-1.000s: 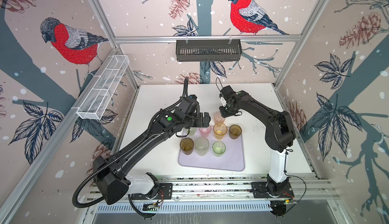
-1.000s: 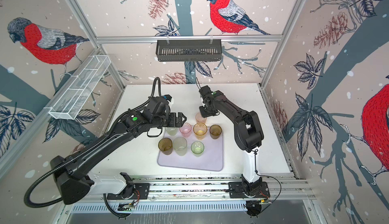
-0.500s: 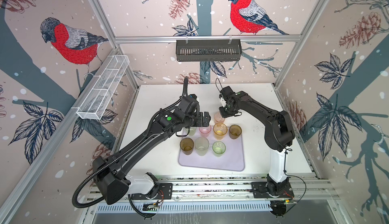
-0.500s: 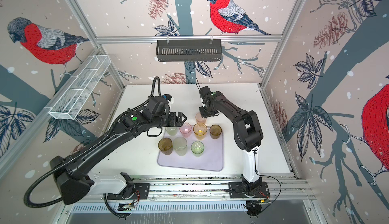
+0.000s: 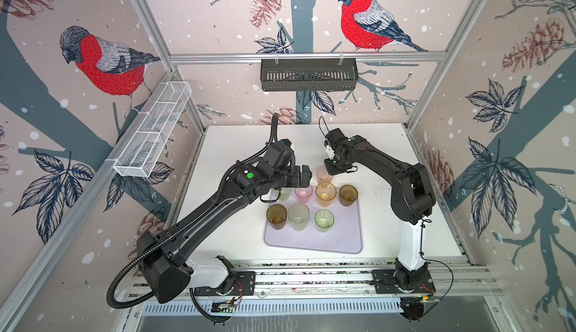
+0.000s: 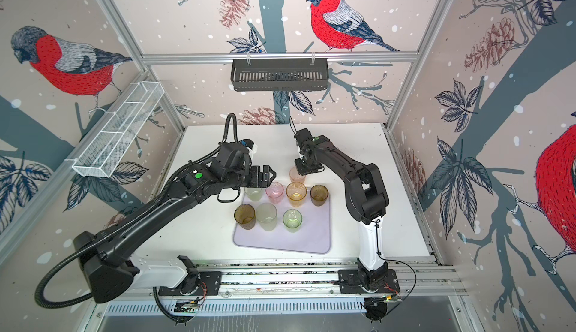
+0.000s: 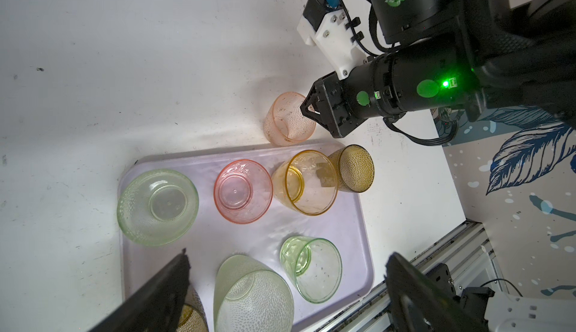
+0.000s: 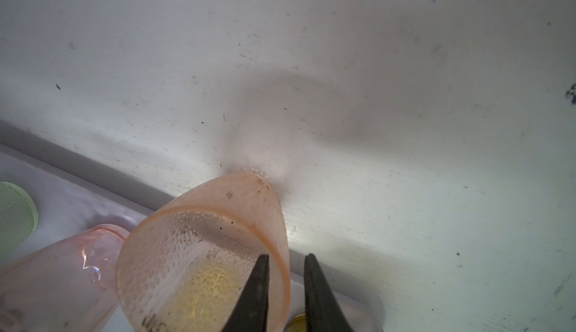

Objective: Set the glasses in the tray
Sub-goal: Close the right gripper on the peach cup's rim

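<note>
Right gripper [image 8: 286, 255] stands over the peach glass [image 8: 202, 252] with one finger inside and one outside, so the thin wall sits between narrow jaws. Whether they pinch it already, I cannot tell. A hold on the rim makes sense, I think, because the neighbours stand too near for a grip around the body. On the white table [image 5: 237, 146] lies the lilac tray [image 5: 343, 240], and seven other glasses [image 5: 298, 216] stand upright in it in two rows. The left gripper [image 5: 304, 176] hangs wide apart and empty above the tray's far left corner, probably to keep clear. Only the peach glass is outside, on the table just beside the tray's far rim.
</note>
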Motion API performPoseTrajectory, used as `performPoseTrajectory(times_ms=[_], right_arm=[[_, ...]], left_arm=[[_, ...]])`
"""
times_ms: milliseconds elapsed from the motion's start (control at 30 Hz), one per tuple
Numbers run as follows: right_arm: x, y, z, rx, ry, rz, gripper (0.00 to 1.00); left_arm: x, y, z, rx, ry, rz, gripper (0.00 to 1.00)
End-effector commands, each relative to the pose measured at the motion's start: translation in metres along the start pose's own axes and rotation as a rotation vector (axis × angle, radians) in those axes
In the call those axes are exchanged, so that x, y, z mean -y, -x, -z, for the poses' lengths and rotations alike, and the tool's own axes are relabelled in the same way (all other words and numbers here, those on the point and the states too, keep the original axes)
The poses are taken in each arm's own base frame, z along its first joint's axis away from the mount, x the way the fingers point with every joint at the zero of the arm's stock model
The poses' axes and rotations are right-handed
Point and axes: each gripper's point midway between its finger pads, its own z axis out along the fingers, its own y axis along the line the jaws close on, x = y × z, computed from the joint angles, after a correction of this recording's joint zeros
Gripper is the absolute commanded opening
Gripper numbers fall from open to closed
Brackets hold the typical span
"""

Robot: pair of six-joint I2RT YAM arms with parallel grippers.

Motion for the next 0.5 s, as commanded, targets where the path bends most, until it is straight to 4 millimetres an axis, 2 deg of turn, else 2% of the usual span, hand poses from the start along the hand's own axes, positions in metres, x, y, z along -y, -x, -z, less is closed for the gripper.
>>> performPoseTrajectory(times_ms=[0,467], right_arm=[[-0.0022,0.0007,-0.0010,0.000,0.007,0.013,0.22],[-0.0011,0.0007,-0.0038,-0.001,0.004,0.013,0.18]], left_arm=[[0.0035,0.0055,0.0007,0.014,-0.013,-0.001,0.98],[0.0022,0.0034,-0.0020,0.008,-0.013,0.001,0.98]])
